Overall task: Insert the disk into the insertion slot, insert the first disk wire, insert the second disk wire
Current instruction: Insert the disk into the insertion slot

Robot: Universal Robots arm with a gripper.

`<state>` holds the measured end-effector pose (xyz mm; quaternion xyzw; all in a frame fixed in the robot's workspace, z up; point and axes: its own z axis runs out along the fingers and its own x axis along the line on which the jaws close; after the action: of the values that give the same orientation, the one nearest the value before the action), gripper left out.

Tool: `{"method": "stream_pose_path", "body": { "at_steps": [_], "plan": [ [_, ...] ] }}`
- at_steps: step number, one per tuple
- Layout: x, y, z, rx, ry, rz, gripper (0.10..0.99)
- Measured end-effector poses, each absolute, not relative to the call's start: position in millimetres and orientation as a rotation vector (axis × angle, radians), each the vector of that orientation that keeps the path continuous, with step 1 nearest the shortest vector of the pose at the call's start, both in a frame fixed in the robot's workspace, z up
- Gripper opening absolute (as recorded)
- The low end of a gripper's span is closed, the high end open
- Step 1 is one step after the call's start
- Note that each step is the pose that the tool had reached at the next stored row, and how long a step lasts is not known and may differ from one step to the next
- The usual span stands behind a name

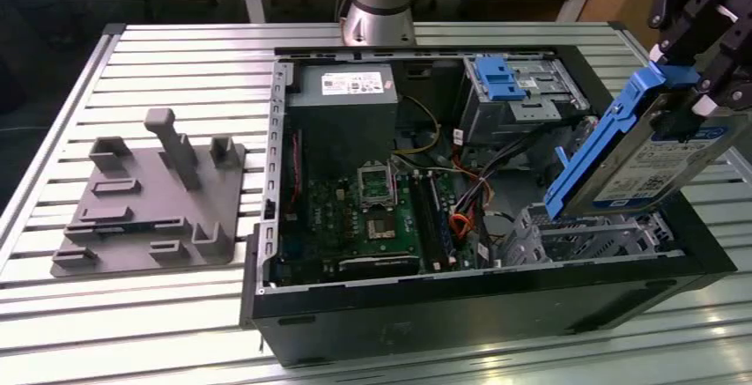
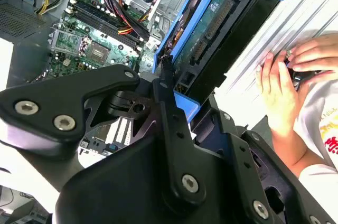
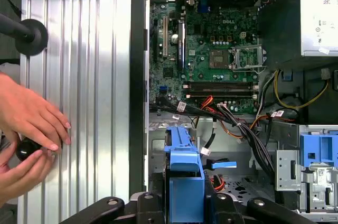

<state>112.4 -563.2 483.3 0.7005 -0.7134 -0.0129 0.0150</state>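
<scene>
My gripper (image 1: 696,85) is shut on the upper end of the disk (image 1: 644,158), a silver drive with a white label in a bright blue carrier. The disk hangs steeply tilted, its lower end just above the insertion slot (image 1: 593,237), the low perforated silver cage at the front corner of the open computer case, on the exterior view's right. In the first wrist view the blue carrier (image 3: 185,174) sits between the black fingers over the cage floor (image 3: 240,184). Loose black, orange and red wires (image 3: 232,121) lie unplugged in the case beside the cage.
A taller metal bay with a blue latch (image 1: 508,81) stands behind the cage, and a grey power-supply box (image 1: 344,85) sits at the back. The motherboard (image 1: 364,213) covers part of the case floor. A grey fixture (image 1: 153,196) rests on the slatted table. A person's hands (image 3: 26,131) are beside the case.
</scene>
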Motion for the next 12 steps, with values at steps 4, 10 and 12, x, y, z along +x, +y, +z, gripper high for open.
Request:
{"method": "stream_pose_path", "body": {
  "at_steps": [4,10,12],
  "plan": [
    [112.4,-563.2,483.3,2.180,-2.220,-0.040,0.365],
    [112.4,-563.3,483.3,2.195,-2.234,-0.070,0.365],
    [112.4,-563.4,483.3,2.204,-2.242,-0.088,0.365]
  ]
}}
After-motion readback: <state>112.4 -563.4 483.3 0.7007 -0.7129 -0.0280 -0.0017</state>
